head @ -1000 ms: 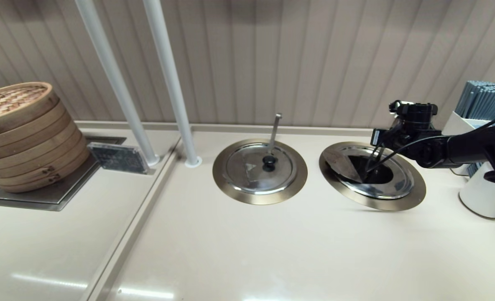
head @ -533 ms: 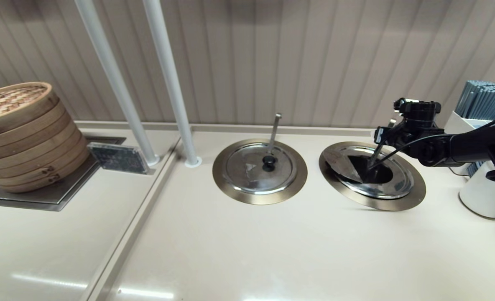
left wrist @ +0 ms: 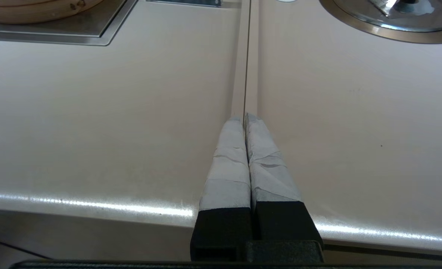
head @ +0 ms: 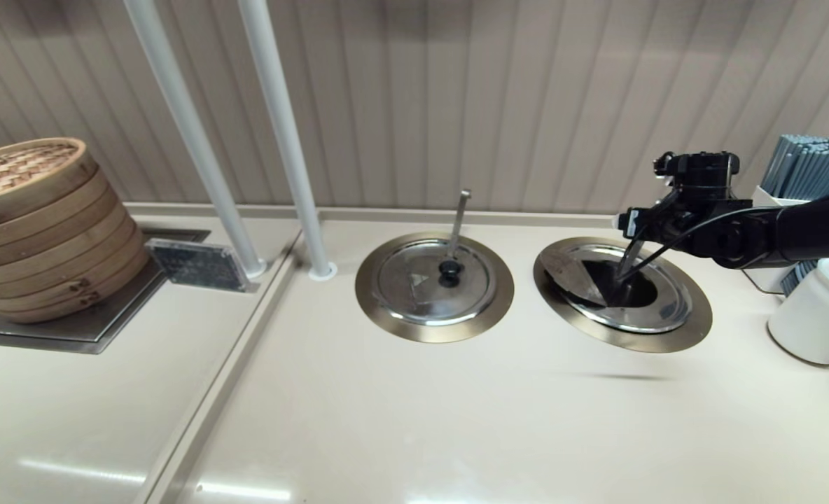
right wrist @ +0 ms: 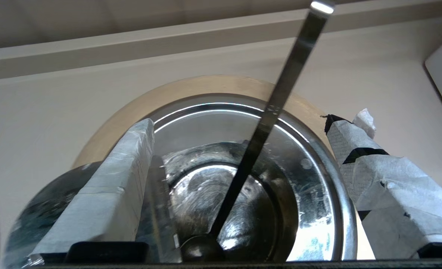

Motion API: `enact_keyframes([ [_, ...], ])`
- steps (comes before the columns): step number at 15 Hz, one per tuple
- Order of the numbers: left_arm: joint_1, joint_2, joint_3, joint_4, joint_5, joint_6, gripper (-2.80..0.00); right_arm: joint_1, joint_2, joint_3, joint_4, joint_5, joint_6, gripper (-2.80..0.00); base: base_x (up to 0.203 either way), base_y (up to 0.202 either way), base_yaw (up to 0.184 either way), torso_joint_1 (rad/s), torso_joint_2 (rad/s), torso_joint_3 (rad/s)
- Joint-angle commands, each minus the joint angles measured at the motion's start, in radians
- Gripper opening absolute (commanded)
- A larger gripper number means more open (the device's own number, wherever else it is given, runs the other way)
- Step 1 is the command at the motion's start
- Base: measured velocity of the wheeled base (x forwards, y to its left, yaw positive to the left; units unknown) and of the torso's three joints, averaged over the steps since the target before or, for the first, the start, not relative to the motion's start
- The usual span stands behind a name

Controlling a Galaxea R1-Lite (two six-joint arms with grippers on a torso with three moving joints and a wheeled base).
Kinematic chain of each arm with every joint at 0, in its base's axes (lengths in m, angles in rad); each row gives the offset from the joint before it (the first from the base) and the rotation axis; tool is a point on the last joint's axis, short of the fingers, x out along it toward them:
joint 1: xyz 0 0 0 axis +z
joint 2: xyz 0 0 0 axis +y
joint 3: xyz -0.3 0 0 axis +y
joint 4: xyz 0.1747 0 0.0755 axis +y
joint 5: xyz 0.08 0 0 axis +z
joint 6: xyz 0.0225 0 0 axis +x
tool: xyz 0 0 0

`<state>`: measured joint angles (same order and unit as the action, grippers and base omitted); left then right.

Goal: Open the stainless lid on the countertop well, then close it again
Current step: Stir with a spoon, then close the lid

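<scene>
The right gripper [head: 635,227] hovered above the far right side of the well [head: 694,325], its fingers [right wrist: 109,190] spread wide apart and holding nothing. In the right wrist view the slanting ladle handle [right wrist: 269,112] rose between the two fingers without touching either, and the ladle's bowl lay at the bottom of the shiny pot. The lid [head: 572,274] was off its seat, folded back over the left side of the well, with its outer edge raised and reaching out over the ring; its knob could not be seen. The well's inside showed dark beside it. To the left on the tabletop [head: 414,420], the twin well [head: 386,318] was covered by its own lid [head: 414,283], black knob at the centre, with a nearly upright handle [head: 460,217] behind. The left gripper [left wrist: 245,119] hung low over the tabletop's seam near the front edge, its fingers pressed together and empty. A stack of bamboo steamers [head: 36,224] stood far left, and white containers [head: 813,315] stood at the right.
</scene>
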<state>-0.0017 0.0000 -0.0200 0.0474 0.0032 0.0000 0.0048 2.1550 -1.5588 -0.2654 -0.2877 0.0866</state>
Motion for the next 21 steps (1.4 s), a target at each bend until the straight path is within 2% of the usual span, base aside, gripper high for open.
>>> enact_keyframes([
  [1, 0.0, 0.0, 0.0, 0.0, 0.001, 0.0, -2.8, 0.036, -0.119, 0.044, 0.031, 0.0, -0.001, 0.0, 0.0, 0.0, 0.0, 0.0, 0.0, 0.0],
  [3, 0.0, 0.0, 0.0, 0.0, 0.0, 0.0, -2.8, 0.095, -0.203, 0.14, 0.052, 0.004, -0.028, 0.0, 0.0, 0.0, 0.0, 0.0, 0.0, 0.0],
  [4, 0.0, 0.0, 0.0, 0.0, 0.001, 0.0, -2.8, 0.119, -0.231, 0.192, 0.051, 0.003, -0.072, 0.0, 0.0, 0.0, 0.0, 0.0, 0.0, 0.0],
  [9, 0.0, 0.0, 0.0, 0.0, 0.001, 0.0, -2.8, 0.238, -0.318, 0.471, -0.089, -0.001, -0.382, 0.0, 0.0, 0.0, 0.0, 0.0, 0.0, 0.0],
  [12, 0.0, 0.0, 0.0, 0.0, 0.0, 0.0, -2.8, 0.35, -0.338, 0.573, -0.157, -0.042, -0.456, 0.0, 0.0, 0.0, 0.0, 0.0, 0.0, 0.0],
  [14, 0.0, 0.0, 0.0, 0.0, 0.001, 0.0, -2.8, 0.399, -0.337, 0.598, -0.161, -0.077, -0.473, 0.0, 0.0, 0.0, 0.0, 0.0, 0.0, 0.0],
  [19, 0.0, 0.0, 0.0, 0.0, 0.001, 0.0, -2.8, 0.398, -0.215, 0.585, -0.184, -0.108, -0.502, 0.0, 0.0, 0.0, 0.0, 0.0, 0.0, 0.0],
  [21, 0.0, 0.0, 0.0, 0.0, 0.001, 0.0, -2.8, 0.374, -0.131, 0.562, -0.303, -0.122, -0.514, 0.0, 0.0, 0.0, 0.0, 0.0, 0.0, 0.0],
])
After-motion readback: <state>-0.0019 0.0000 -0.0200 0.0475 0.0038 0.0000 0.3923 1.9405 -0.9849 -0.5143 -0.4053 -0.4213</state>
